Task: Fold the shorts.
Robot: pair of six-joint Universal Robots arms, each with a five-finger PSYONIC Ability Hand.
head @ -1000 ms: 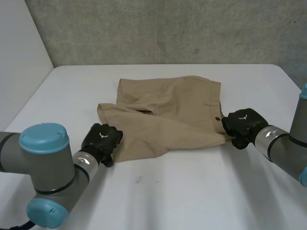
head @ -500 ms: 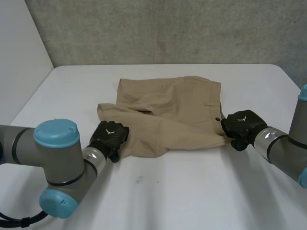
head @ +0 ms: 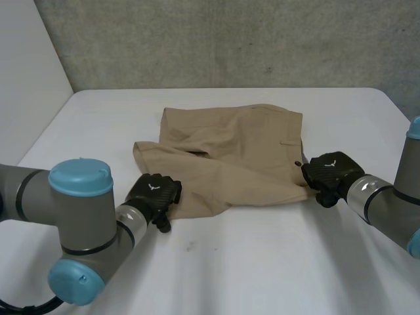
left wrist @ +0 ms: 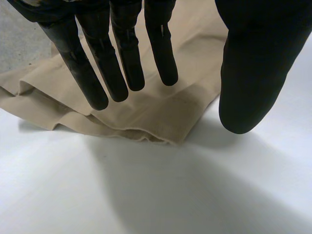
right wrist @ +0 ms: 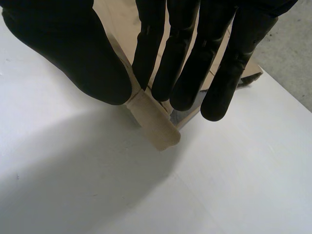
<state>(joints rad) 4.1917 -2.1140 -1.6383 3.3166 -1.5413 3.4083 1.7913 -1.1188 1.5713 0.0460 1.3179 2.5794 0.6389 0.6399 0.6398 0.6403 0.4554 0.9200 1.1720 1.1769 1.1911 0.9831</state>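
Head view, left side: left arm (head: 72, 230) comes in low over the white table (head: 262, 262). The left hand (head: 154, 193) is at the near left corner of the shorts (head: 230, 154), at the hem of the nearer leg.

Left wrist view: fingers (left wrist: 122, 53) are straight and slightly spread, pointing down over the hem edge. The thumb (left wrist: 253, 63) stands apart from them, over bare table just beside the cloth. Nothing is pinched and the hand is slack and unclosed. Cannot tell whether the fingertips touch the fabric. The hem here shows two layers, one lying on the other.

Middle: the shorts are tan and lie flat on the table, mid-width and toward the far side. Legs run to the left, waistband to the right. The cloth is creased, with a dark gap where the upper leg overlaps the lower. A small dark button (head: 298, 163) sits near the waistband's near end.

Right side: the right hand (head: 331, 172) is at the near right corner of the shorts, at the waistband end, with the right arm (head: 387, 210) behind it.

Right wrist view: thumb and nearest finger are pressed together on a strip of tan cloth (right wrist: 153, 127), whose rounded end sticks out past them. The other fingers lie straight alongside, over the fabric.
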